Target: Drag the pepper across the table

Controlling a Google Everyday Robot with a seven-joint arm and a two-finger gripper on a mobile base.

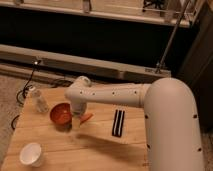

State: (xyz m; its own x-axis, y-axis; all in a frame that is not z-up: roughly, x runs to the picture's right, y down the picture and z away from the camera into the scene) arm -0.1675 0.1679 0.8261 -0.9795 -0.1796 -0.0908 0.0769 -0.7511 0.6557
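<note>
- gripper [76, 120] low over the table [95, 150], jaws apart, clamping nothing
- pepper [87, 118] lies just beside it, near the red bowl [60, 114]
- risk: the slim pepper rolls or slips out from under the fingers
- risk: the wrist nudges the bowl, which sits close by

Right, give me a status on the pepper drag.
Done: the gripper is low over the table, open, between the red bowl and the pepper. In hand: the approach to the pepper's bowl-side end; whether it touches cannot be told. Left: the drag itself, since the pepper lies right beside the bowl.
</note>
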